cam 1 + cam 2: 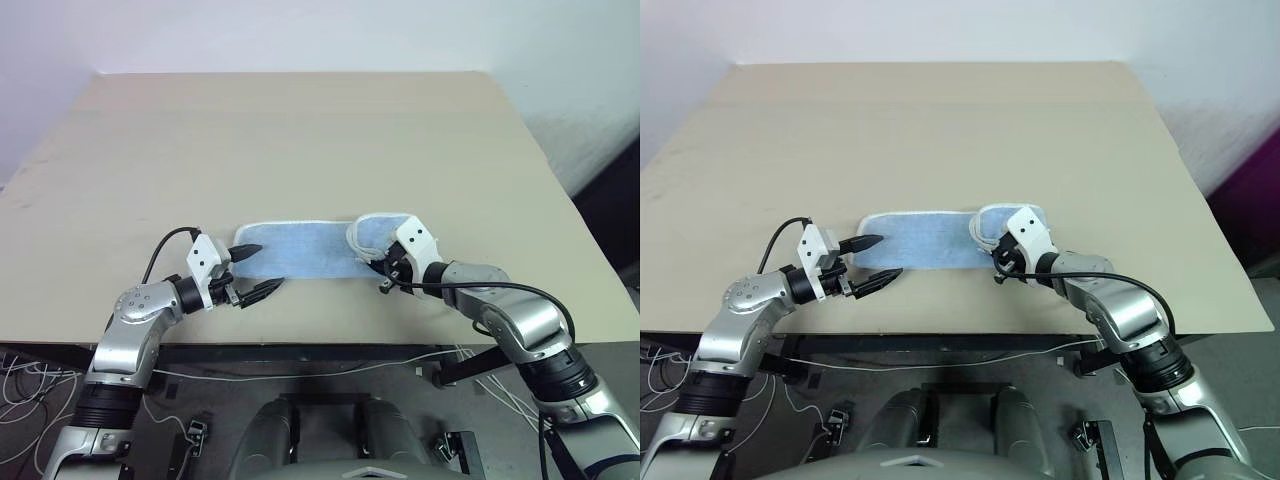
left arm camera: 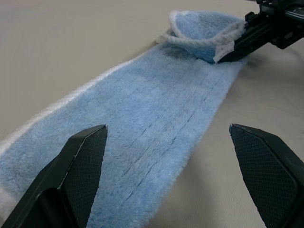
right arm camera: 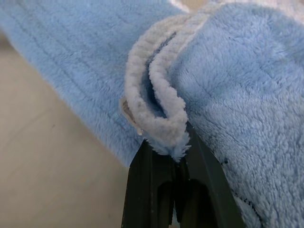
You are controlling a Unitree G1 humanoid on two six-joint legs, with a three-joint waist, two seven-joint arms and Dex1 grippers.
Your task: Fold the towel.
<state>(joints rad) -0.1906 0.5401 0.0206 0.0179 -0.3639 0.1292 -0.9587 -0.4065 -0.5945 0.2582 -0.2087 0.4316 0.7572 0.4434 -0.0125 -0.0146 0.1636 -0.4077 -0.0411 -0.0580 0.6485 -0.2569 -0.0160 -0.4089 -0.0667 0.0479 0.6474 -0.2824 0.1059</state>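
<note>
While the towel [image 1: 300,250] lies on the tabletop [image 1: 300,130], the right gripper [image 3: 173,152] pinches its curled end, jaws tight. The left gripper [image 1: 258,270] waits, jaws spread. Next, let go of that end.

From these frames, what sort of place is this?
Probably a robot lab or test bay: a bare beige table against plain white walls, loose cables on the floor, and one towel as test object.

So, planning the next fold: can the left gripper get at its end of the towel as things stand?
Probably yes. The left gripper is open at the near end of the towel, nothing between them; the right gripper pinches the far end.
</note>
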